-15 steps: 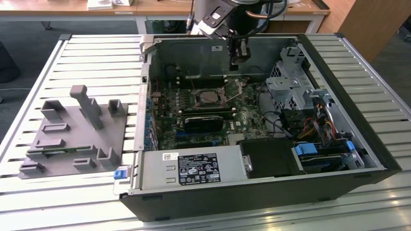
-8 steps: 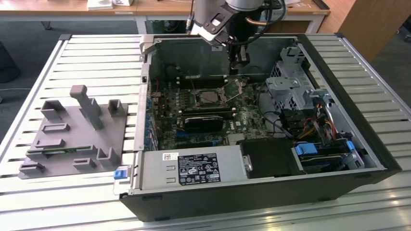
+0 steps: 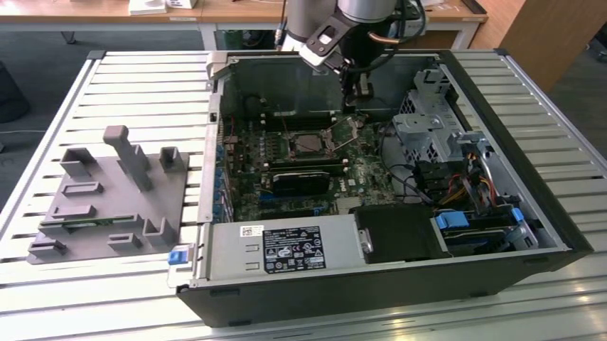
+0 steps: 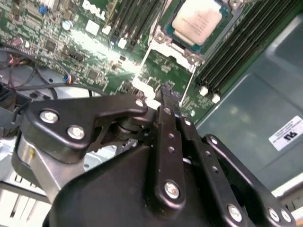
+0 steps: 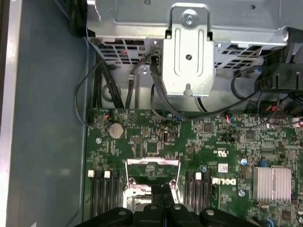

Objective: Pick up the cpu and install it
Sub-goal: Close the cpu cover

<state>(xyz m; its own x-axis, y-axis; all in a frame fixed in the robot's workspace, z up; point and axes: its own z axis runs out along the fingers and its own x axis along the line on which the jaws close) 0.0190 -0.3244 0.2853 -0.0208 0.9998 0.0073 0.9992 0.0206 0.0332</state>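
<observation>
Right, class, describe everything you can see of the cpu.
The cpu is a small flat square chip with a pale silver-grey metal top and a thin darker rim. It lies flat, top up, seated in the metal-framed socket on the green motherboard, beside dark memory slots. The gripper is apart from it, not touching.

1 PC case [image 3: 284, 295] w/ 1 motherboard [image 3: 249, 177] inside. 1 cpu [image 4: 196, 21] in the second wrist view. 1 robot arm [image 3: 318, 21], 1 gripper [image 3: 359, 91]. 1 PSU [image 3: 284, 249], 1 black heatsink block [image 3: 298, 182]. 1 coin batt [image 5: 116, 130] and 1 silver finned heatsink [image 5: 272, 184] in the first wrist view. 1 grey fixture [image 3: 99, 213] on 1 slatted table [image 3: 142, 78].
</observation>
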